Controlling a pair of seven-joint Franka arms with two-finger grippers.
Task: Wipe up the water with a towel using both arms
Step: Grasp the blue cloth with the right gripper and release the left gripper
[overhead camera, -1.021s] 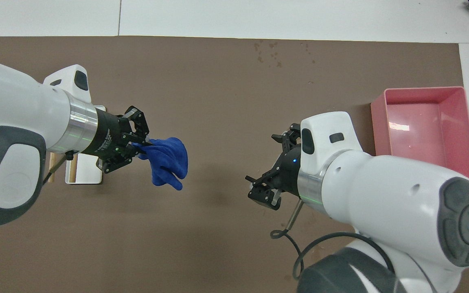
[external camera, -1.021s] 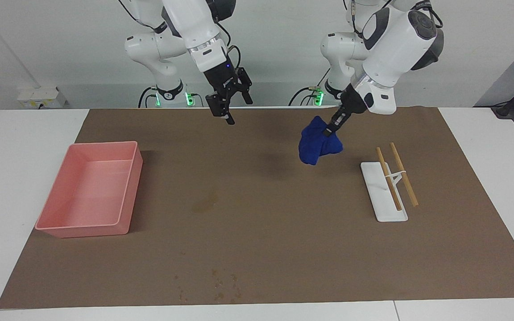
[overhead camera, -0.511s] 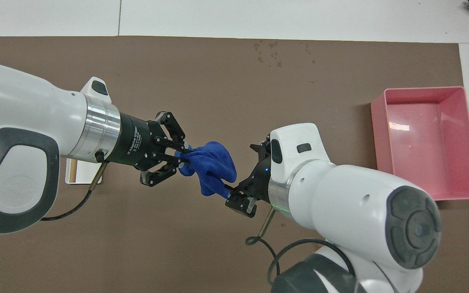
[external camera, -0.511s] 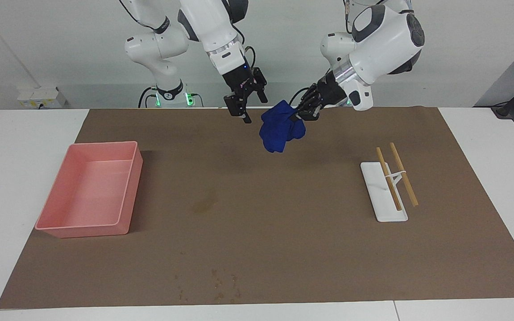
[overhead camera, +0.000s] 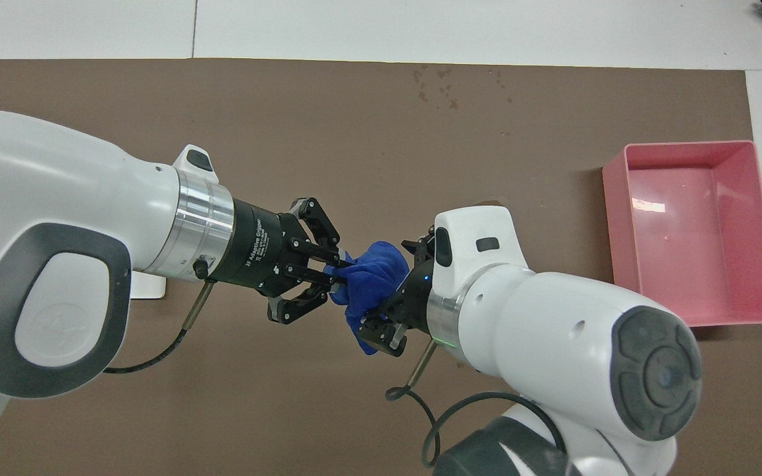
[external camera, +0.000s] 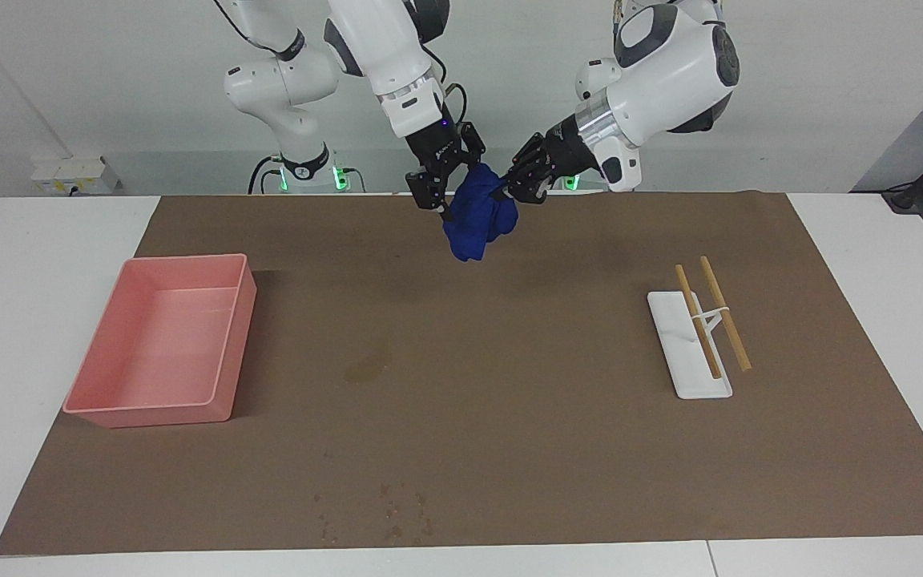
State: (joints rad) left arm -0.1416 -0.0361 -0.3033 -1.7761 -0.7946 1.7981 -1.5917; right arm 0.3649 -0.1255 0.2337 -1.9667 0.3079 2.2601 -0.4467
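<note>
Left gripper (external camera: 507,191) (overhead camera: 336,271) is clamped on the towel (external camera: 477,212) (overhead camera: 371,284), fingertips pinched into the cloth with the outer links splayed. We see it up in the air at upper centre of the facing view, over the mat's (external camera: 509,449) top edge.

Right gripper (external camera: 444,186) (overhead camera: 387,311) has its fingers spread wide, set around the towel's other side; we can't confirm contact.

Towel: deep blue, soft, bunched into a crumpled lump with folds, hanging between the two grippers and drooping a little below them. In the overhead view it sits at frame centre, wedged between the black fingers.

Water (external camera: 368,367): faint darker-brown oval blotch with soft edges on the mat, centre-left of the facing view, well below the towel. In the overhead view the right arm covers that spot.

Mat is flat, matte brown, paper-like. We also see a cluster of small dark specks (external camera: 393,513) (overhead camera: 447,82) near the lower edge in the facing view.

Tray (external camera: 161,340) (overhead camera: 692,231): pink, glossy plastic, rectangular with rounded corners, at left of the facing view.

White flat holder (external camera: 682,357) with two thin wooden sticks (external camera: 710,316) lies at right of the facing view.
</note>
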